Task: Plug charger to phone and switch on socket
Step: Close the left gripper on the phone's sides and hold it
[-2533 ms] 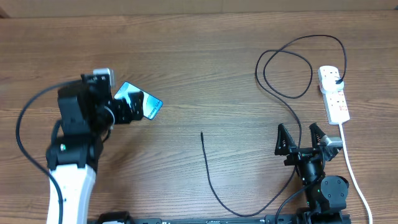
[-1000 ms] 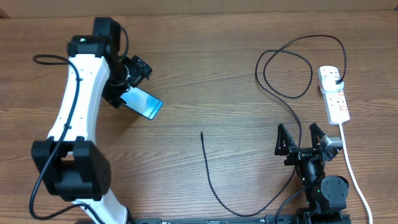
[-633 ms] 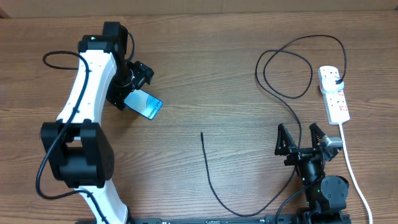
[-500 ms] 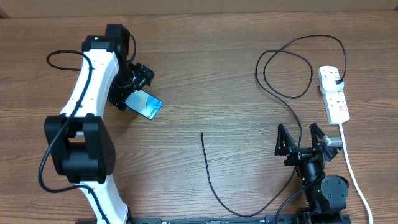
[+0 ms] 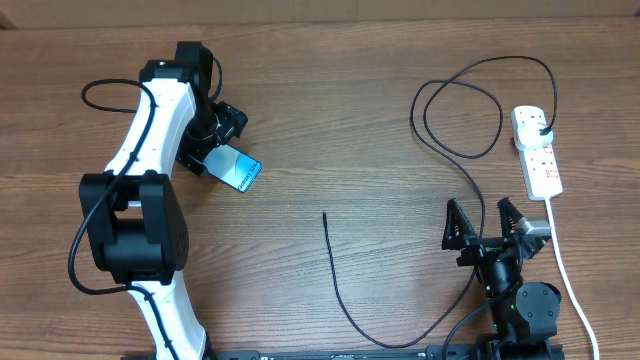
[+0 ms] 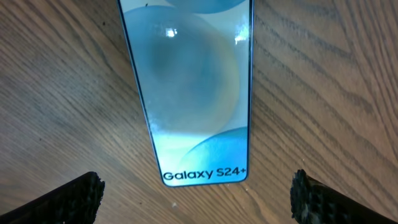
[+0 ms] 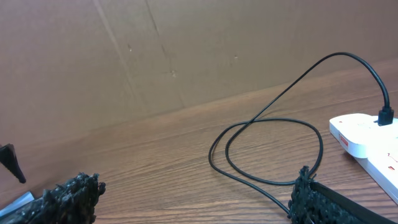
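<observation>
The phone (image 5: 238,170) lies flat on the table at the left, cyan screen up, and fills the left wrist view (image 6: 189,93). My left gripper (image 5: 210,140) hovers over it, open and empty, in its own view (image 6: 196,194) with one finger either side of the phone's text end and apart from it. The charger cable (image 5: 338,285) lies loose, its tip (image 5: 325,215) at mid-table. Its black plug (image 5: 543,130) sits in the white socket strip (image 5: 540,165) at the right. My right gripper (image 5: 483,222) is open and empty near the front, with the cable loop (image 7: 267,124) ahead of it (image 7: 196,186).
The strip's white cord (image 5: 565,270) runs to the front edge at the right. The strip and plug also show in the right wrist view (image 7: 367,140). A brown cardboard wall (image 7: 186,50) stands behind the table. The left arm's own black cable (image 5: 100,95) loops at the far left.
The left arm has swung from the left side round to reach over the phone from the far side. The phone stayed put. The right arm has not moved.
</observation>
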Robot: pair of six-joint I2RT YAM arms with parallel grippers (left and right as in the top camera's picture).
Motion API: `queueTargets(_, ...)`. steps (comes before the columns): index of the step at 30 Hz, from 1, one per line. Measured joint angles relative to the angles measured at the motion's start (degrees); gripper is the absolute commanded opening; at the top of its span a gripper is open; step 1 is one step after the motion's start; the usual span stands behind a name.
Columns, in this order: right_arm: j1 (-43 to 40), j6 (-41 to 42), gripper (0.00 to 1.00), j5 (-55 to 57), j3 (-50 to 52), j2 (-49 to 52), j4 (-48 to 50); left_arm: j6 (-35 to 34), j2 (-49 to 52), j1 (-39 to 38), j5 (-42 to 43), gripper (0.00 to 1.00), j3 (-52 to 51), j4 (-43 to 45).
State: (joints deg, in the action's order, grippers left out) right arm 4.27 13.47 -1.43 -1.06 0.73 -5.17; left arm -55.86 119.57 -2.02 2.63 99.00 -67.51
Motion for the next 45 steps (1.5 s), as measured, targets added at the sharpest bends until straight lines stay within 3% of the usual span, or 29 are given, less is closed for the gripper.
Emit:
queueTargets(15, 0.0, 0.0, 1.0, 0.0, 0.0, 0.0, 0.0, -6.0, 0.3, 0.0, -0.4, 0.99, -5.4, 3.9)
queueTargets(45, 0.0, 0.0, 1.0, 0.0, 0.0, 0.0, 0.0, -7.3, 0.4, 0.0, -2.7, 0.99, -10.5, 11.3)
